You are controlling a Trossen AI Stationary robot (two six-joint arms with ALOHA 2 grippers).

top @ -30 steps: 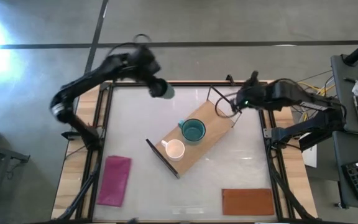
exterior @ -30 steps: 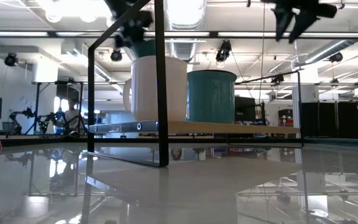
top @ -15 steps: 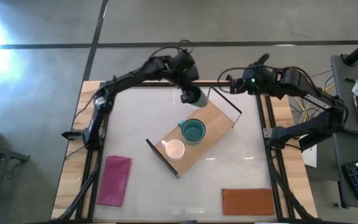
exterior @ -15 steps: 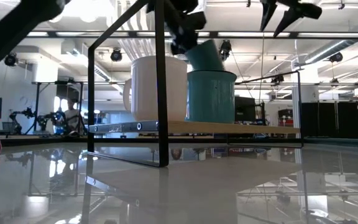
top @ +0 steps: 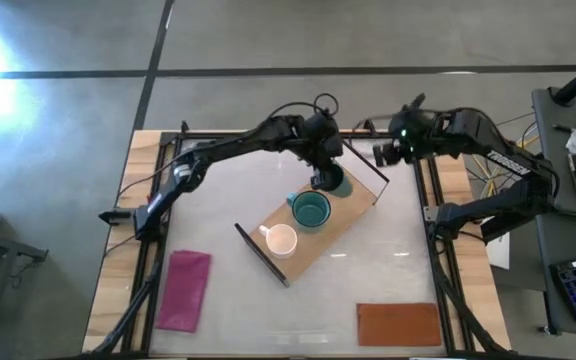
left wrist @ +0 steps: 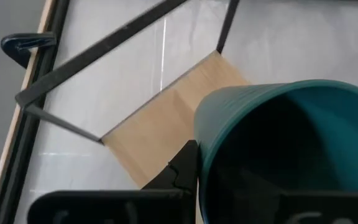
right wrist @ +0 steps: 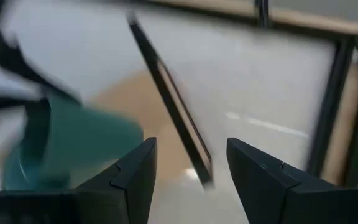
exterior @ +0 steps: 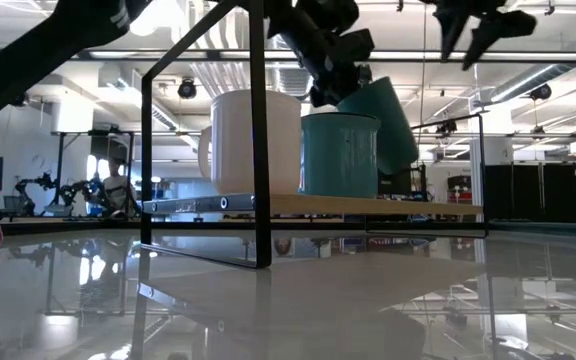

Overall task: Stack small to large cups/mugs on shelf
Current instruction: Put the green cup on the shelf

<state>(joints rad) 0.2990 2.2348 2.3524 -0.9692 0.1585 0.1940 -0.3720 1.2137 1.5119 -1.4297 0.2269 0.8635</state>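
Observation:
The light-wood shelf lies slantwise in the middle of the table. On it stand the small white mug and, farther back, the teal mug; both also show in the low view, the white mug and the teal mug. My left gripper is shut on the dark green tumbler, which hangs over the shelf's far end, beside the teal mug. My right gripper is open and empty, up by the table's far right edge. My left gripper holds the tumbler at its rim, coming from above. One finger lies on the outside of the wall; the other finger is hidden by the tumbler. The tumbler is tilted and lifted clear of the shelf.
The shelf's black frame ends stand up at its near end and far end. A magenta cloth lies at the near left and a brown-orange mat at the near right. A person shows far back in the room.
My left gripper has carried the tumbler from over the table's far edge, left of the middle, toward the right and down, to a place over the shelf's far end beside the teal mug. The tumbler has tipped further on the way. The mugs have stayed where they were.

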